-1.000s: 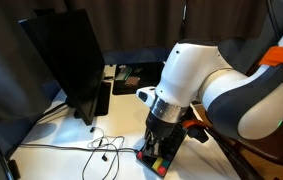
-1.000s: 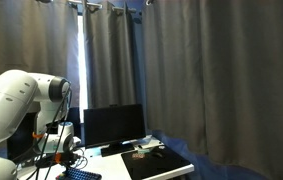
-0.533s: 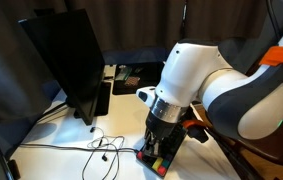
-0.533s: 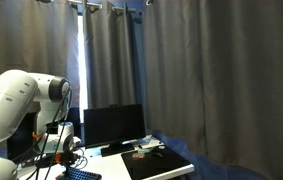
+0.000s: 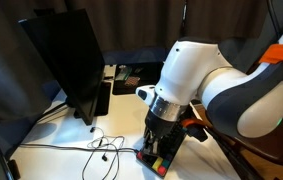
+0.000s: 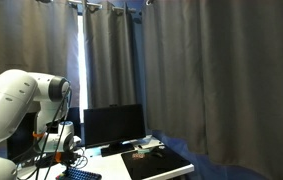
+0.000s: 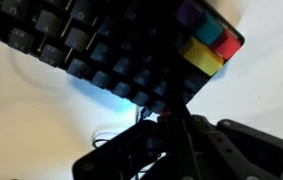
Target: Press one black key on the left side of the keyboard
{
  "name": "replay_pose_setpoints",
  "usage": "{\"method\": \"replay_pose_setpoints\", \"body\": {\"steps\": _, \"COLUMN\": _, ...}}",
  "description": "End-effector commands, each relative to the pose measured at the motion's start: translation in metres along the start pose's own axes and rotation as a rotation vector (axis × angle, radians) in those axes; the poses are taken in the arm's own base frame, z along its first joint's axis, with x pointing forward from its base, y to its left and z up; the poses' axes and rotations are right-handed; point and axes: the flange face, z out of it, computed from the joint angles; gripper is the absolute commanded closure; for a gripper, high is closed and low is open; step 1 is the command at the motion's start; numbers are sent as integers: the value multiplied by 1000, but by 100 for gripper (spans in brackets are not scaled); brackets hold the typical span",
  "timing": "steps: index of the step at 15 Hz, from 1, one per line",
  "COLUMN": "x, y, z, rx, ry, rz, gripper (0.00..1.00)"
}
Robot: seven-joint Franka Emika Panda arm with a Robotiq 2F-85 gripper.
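Since the gripper (image 5: 162,138) hangs at the same spot as 0.5 s and 1.0 s ago, nothing in either exterior view has visibly shifted: the white arm (image 5: 196,75) keeps its bent pose and the keyboard (image 5: 154,160) lies where it lay. In the wrist view the gripper (image 7: 167,120) comes in from the bottom edge, its 2 dark fingers (image 7: 187,140) looking pressed together at the tips, though the picture is blurred. The tips stand just at the near edge of the keyboard (image 7: 101,45); whether they touch a key cannot be told.

Seen from the wrist, the keyboard's long axis runs from the upper left corner across to the right, dropping slightly, with black keys along most of it and the coloured keys (image 7: 209,38) at the right end. In an exterior view that coloured end shows, beneath the gripper near the front edge of the white table (image 5: 56,150). Farther back stands the black monitor (image 5: 66,60), with thin cables (image 5: 101,146) trailing between it and the arm.
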Motion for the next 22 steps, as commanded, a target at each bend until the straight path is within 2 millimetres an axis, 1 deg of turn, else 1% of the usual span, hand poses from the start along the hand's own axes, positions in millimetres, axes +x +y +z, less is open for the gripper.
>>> {"method": "replay_pose_setpoints", "body": {"steps": 1, "x": 8, "y": -1, "z": -12, "rx": -5, "ry": 25, "rz": 21, "gripper": 100}}
{"method": "replay_pose_setpoints", "body": {"steps": 5, "x": 13, "y": -1, "z": -21, "rx": -10, "ry": 36, "rz": 26, "gripper": 100}}
{"method": "replay_pose_setpoints", "body": {"steps": 6, "x": 14, "y": -1, "z": -24, "rx": -11, "ry": 37, "rz": 26, "gripper": 94}}
{"method": "replay_pose_setpoints", "body": {"steps": 7, "x": 15, "y": -1, "z": -27, "rx": -16, "ry": 38, "rz": 29, "gripper": 72}}
{"method": "replay_pose_setpoints", "body": {"steps": 8, "x": 16, "y": -1, "z": -32, "rx": -17, "ry": 41, "rz": 30, "gripper": 69}}
{"method": "replay_pose_setpoints", "body": {"steps": 9, "x": 17, "y": -1, "z": -38, "rx": -21, "ry": 45, "rz": 31, "gripper": 69}}
{"method": "replay_pose_setpoints", "body": {"steps": 11, "x": 20, "y": -1, "z": -50, "rx": -25, "ry": 50, "rz": 34, "gripper": 57}}
{"method": "replay_pose_setpoints", "body": {"steps": 12, "x": 20, "y": -2, "z": -57, "rx": -27, "ry": 49, "rz": 31, "gripper": 49}}
{"method": "replay_pose_setpoints", "body": {"steps": 14, "x": 20, "y": -4, "z": -73, "rx": -41, "ry": 47, "rz": 10, "gripper": 37}}
{"method": "replay_pose_setpoints", "body": {"steps": 15, "x": 21, "y": -5, "z": -81, "rx": -47, "ry": 51, "rz": 7, "gripper": 28}}
{"method": "replay_pose_setpoints", "body": {"steps": 19, "x": 14, "y": -5, "z": -117, "rx": -82, "ry": 29, "rz": -10, "gripper": 2}}
{"method": "replay_pose_setpoints", "body": {"steps": 20, "x": 12, "y": -5, "z": -126, "rx": -91, "ry": 23, "rz": -14, "gripper": 0}}
{"method": "replay_pose_setpoints", "body": {"steps": 22, "x": 8, "y": -5, "z": -146, "rx": -107, "ry": 25, "rz": -18, "gripper": 0}}
